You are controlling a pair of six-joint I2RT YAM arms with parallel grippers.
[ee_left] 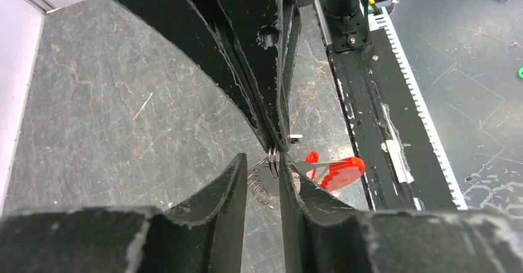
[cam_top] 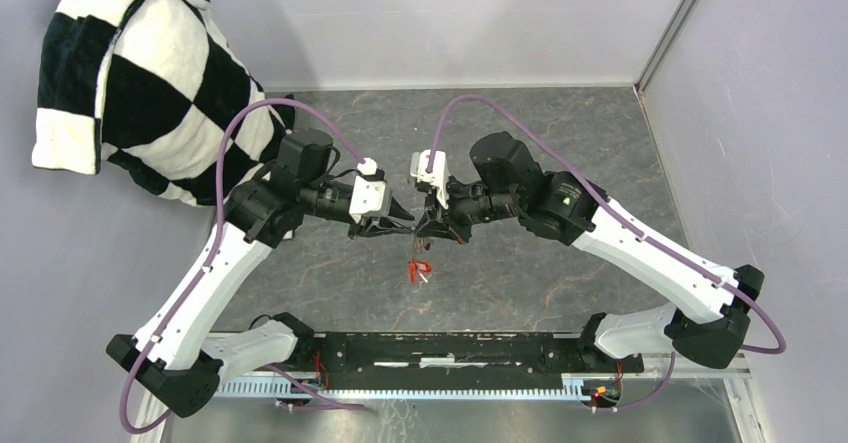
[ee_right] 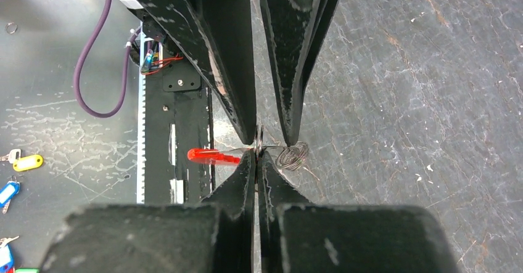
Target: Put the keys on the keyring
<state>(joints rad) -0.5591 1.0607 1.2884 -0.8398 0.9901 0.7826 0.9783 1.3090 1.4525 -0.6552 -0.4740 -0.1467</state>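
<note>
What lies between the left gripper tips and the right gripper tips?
The keyring, its thin ring edge-on, pinched by the right gripper; both wrist views show it.

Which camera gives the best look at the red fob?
Left wrist: the red fob shows its broad face close up. Right wrist sees it edge-on, a thin red sliver; the top view shows a small, distant red shape.

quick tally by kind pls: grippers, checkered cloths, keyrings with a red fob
grippers: 2 (left gripper, right gripper)
checkered cloth: 1
keyring with red fob: 1
total: 4
</note>
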